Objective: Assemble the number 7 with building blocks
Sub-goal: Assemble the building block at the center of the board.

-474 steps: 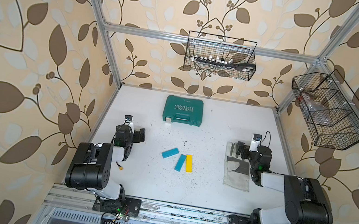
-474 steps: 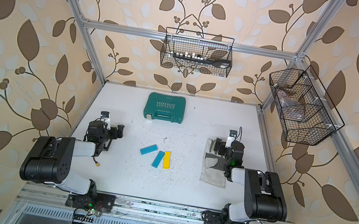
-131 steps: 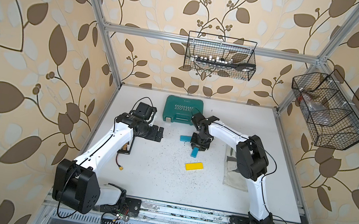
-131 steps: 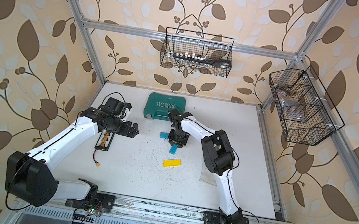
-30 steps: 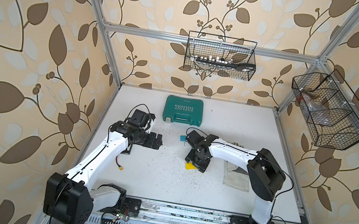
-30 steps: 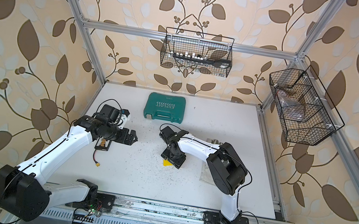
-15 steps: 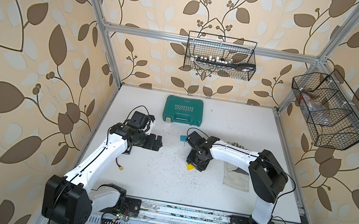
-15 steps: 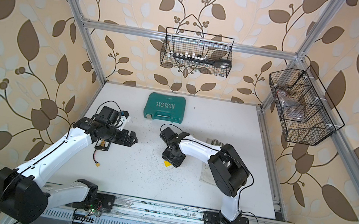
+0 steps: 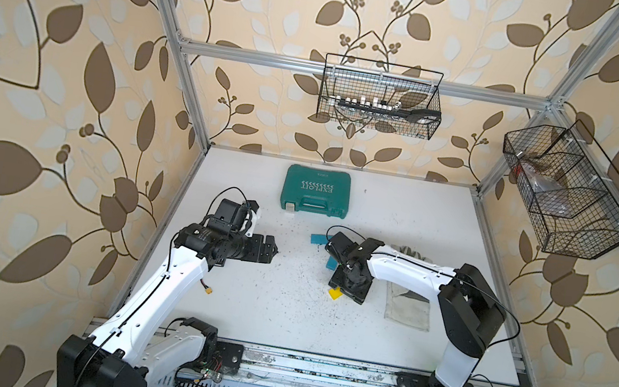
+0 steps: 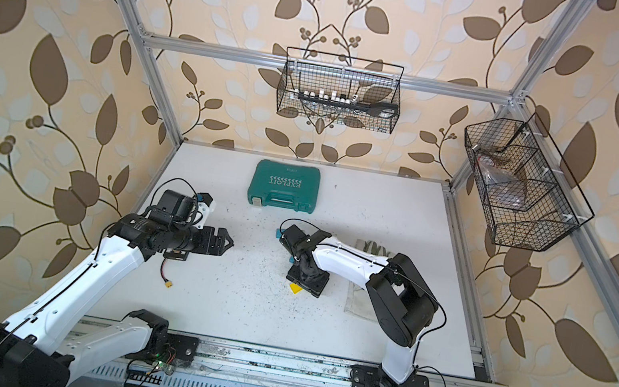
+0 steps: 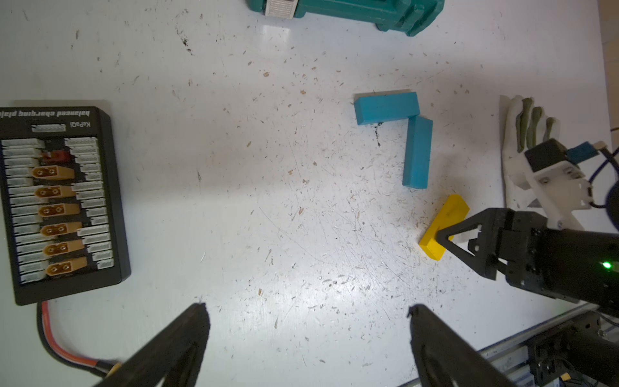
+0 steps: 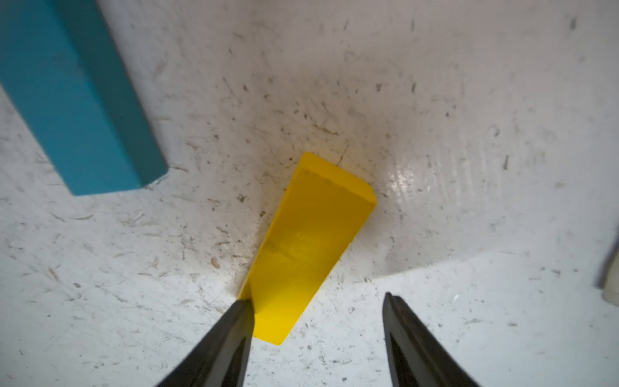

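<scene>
Two teal building blocks [image 11: 387, 108] [image 11: 417, 152] lie flat and meet at a corner, one across and one running down from its right end. They also show in a top view [image 9: 319, 239] [image 9: 330, 264]. The yellow block [image 12: 311, 248] lies slanted just past the lower teal block's [image 12: 77, 100] end. My right gripper [image 12: 318, 301] is low over the yellow block's near end and open. One fingertip [image 12: 243, 311] touches the block's side; the other stands apart from it. My left gripper [image 11: 306, 310] hangs open over bare table, left of the blocks.
A green tool case [image 9: 315, 196] lies at the back. A grey glove [image 9: 407, 307] lies under the right arm. A black charging board [image 11: 60, 201] with a red cable sits by the left arm. Wire baskets [image 9: 380, 96] [image 9: 568, 193] hang on the walls.
The right wrist has moved well toward the front and the middle, over the yellow block. The left arm has moved too, and its gripper is higher.
</scene>
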